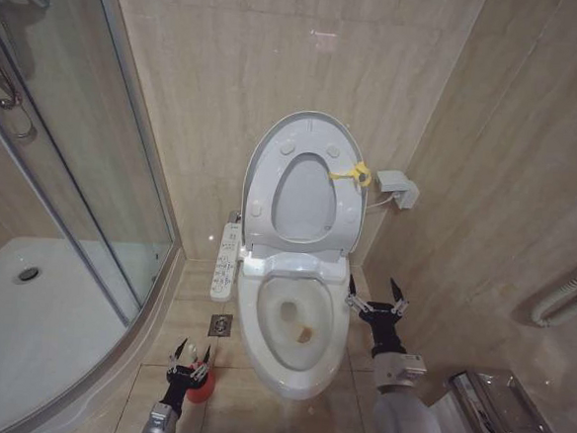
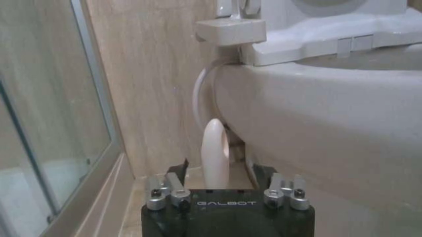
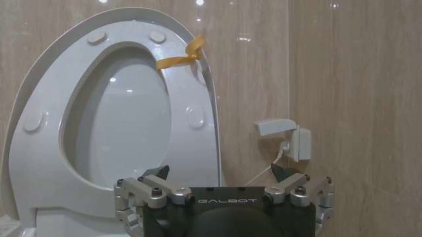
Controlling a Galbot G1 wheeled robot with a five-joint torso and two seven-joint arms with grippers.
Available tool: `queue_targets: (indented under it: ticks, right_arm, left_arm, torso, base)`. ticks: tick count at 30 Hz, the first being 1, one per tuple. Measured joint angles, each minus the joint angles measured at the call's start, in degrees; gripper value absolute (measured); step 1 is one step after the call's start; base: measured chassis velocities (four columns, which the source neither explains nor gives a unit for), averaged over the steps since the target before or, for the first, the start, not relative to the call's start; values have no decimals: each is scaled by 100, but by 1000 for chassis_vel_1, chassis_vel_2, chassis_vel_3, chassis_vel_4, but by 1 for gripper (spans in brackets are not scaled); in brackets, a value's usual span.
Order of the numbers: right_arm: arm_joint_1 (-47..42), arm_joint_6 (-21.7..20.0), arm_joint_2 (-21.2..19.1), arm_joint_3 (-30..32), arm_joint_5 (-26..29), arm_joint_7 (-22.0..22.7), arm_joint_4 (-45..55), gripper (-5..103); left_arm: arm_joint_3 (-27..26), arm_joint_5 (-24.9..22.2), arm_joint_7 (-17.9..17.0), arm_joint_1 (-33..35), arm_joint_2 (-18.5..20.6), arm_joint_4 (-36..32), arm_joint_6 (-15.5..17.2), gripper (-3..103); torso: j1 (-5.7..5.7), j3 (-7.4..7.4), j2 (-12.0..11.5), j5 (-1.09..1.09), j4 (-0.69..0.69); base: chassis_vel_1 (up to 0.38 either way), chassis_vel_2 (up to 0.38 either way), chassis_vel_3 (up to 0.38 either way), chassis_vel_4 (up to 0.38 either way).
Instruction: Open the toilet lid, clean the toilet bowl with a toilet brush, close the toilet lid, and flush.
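Toilet lid (image 1: 264, 145) stands raised against the back wall (image 1: 210, 62), the ring seat (image 1: 270, 190) up with it and a yellow tag (image 1: 352, 172) at the rim, so I judge the opening step done. Scrubbing, closing and flushing are all left. The toilet bowl (image 1: 259, 358) sits open on the floor (image 1: 235, 411), its button panel (image 1: 225, 262) along its left edge.

My left pincer (image 1: 189, 354) is down low at the bowl's left front corner, open around the white handle of the toilet brush (image 1: 191, 352), whose red holder (image 1: 200, 387) sits on the floor under it. In the left wrist view the handle (image 2: 215, 153) rises between my fingers, close beside the bowl's side.

My right pincer (image 1: 376, 298) hovers at the bowl's right edge, pointing towards the wall, spread wide and holding nothing
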Motion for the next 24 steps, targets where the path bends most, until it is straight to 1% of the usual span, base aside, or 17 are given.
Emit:
queue_targets:
  ticks: [6, 7, 13, 14, 24]
  right_arm:
    - [0, 0, 0, 0, 0, 0, 0, 100]
    - [0, 0, 0, 0, 0, 0, 0, 100]
    - [0, 0, 0, 0, 0, 0, 0, 100]
    - [0, 0, 0, 0, 0, 0, 0, 100]
    - [0, 0, 0, 0, 0, 0, 0, 100]
  left_arm:
    - [-50, 35, 82, -62, -6, 96, -118, 72]
    - [-56, 39, 91, -60, -6, 100, -134, 44]
    - [-103, 90, 99, 13, -2, 73, -200, 44]
    - [-117, 105, 98, 22, -1, 68, -215, 22]
    - [-222, 165, 67, 17, 23, -121, -350, 22]
  torso:
    - [0, 0, 0, 0, 0]
    - [0, 0, 0, 0, 0]
    - [0, 0, 0, 0, 0]
    - [0, 0, 0, 0, 0]
    - [0, 0, 0, 0, 0]
  base:
    - [0, 0, 0, 0]
    - [0, 0, 0, 0]
    - [0, 0, 0, 0]
    - [0, 0, 0, 0]
    - [0, 0, 0, 0]
